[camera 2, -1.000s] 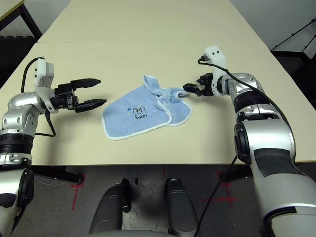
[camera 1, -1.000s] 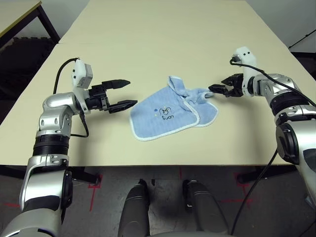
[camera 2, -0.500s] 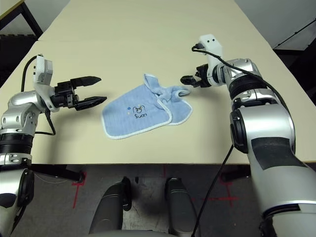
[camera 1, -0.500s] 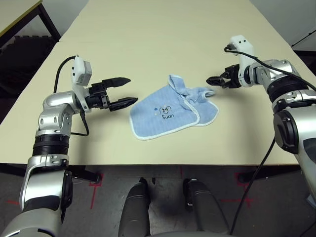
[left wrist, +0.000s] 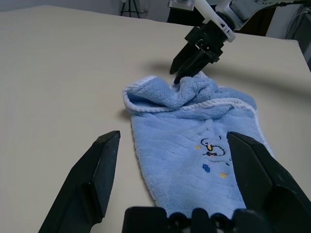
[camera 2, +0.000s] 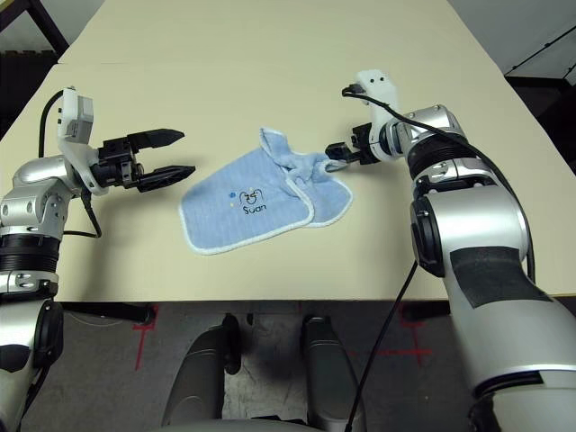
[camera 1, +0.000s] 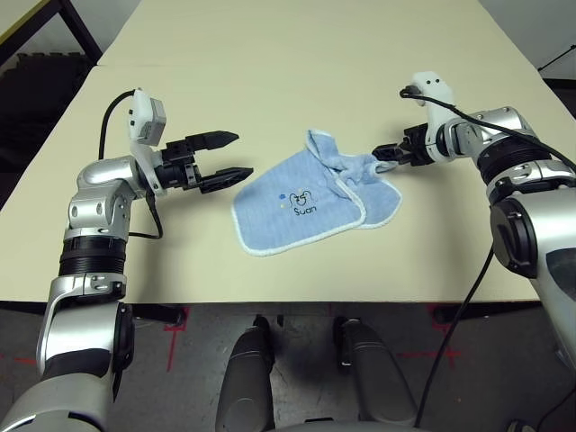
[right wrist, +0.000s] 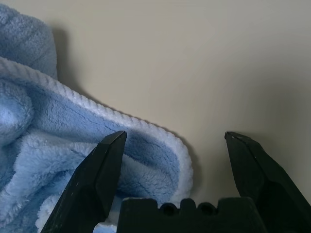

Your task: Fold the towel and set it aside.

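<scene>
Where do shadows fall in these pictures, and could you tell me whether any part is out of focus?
Left wrist view: a soft shadow lies on the table behind the right gripper; the left gripper looks soft, the towel sharp. Right wrist view: a dark shadow hugs the towel's white edge. Left eye view: even light, faint shadows under both arms.

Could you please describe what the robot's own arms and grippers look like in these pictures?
Both arms are silver metal with black ribbed joints and black panels. Each ends in a gripper of two pointed black fingers: the left gripper and the right gripper. A white camera block sits atop each wrist, with a black cable running back along the arm.
</scene>
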